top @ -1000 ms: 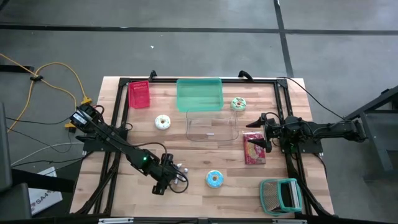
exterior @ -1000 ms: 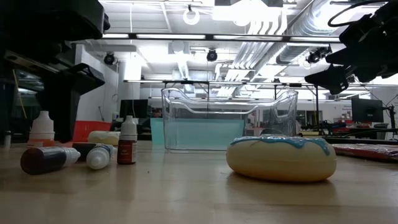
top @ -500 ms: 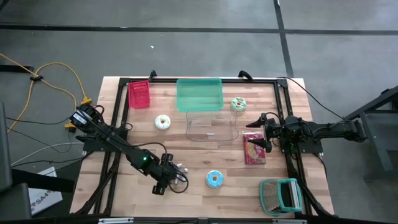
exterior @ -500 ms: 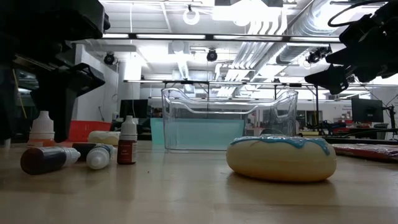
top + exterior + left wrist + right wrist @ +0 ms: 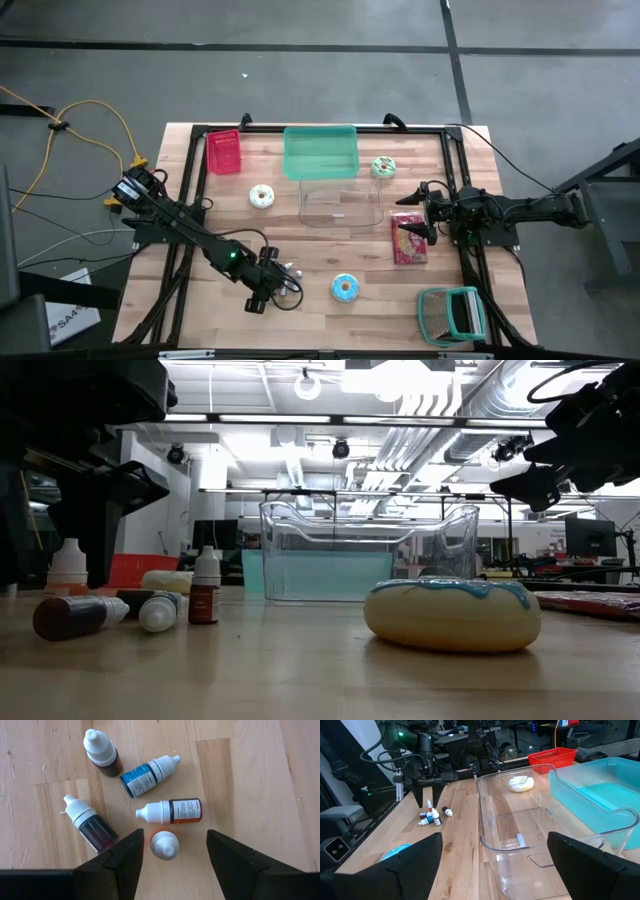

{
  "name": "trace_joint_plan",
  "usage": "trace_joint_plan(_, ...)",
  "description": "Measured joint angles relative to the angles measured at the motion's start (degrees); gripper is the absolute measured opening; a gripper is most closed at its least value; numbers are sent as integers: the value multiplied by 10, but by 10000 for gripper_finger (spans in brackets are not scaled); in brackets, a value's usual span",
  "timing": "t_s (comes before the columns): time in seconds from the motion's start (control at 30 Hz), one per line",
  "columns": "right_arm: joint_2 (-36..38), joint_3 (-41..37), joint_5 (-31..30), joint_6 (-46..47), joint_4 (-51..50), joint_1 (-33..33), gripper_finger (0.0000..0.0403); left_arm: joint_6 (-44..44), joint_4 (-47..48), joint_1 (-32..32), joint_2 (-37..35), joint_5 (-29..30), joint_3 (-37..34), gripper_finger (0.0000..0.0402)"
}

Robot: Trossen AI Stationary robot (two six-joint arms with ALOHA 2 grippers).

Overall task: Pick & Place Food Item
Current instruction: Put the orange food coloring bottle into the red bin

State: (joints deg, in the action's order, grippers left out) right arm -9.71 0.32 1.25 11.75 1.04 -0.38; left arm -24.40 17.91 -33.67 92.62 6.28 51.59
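Note:
Several small dropper bottles (image 5: 172,811) sit in a cluster on the wood near the table's front left, some upright, some on their sides. My left gripper (image 5: 170,857) hangs over them, slanting down and open. Its fingers stand on either side of one upright white-capped bottle (image 5: 164,844) without touching it. A blue-frosted donut (image 5: 344,288) lies flat to the right of the cluster, a white donut (image 5: 262,197) farther back and a green one (image 5: 383,166) at the back right. My right gripper (image 5: 424,206) waits open at the right edge, above the table.
A clear tub (image 5: 341,205) stands mid-table with a teal bin (image 5: 320,152) behind it. A red basket (image 5: 224,152) is at the back left, a red snack packet (image 5: 408,238) lies under the right gripper, and a teal basket (image 5: 452,312) sits at the front right.
In the low view my left gripper's fingers have drawn somewhat closer together around the upright bottle, without the hand moving. No bottle has shifted.

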Motion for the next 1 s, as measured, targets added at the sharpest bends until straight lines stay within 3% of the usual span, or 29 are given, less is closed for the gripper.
trace_joint_plan(0.43,0,0,0,0,0,0,350,0,0,0,0,0,0,201)
trace_joint_plan(1.0,0,0,0,0,0,0,350,4,0,6,0,-2,0,80)
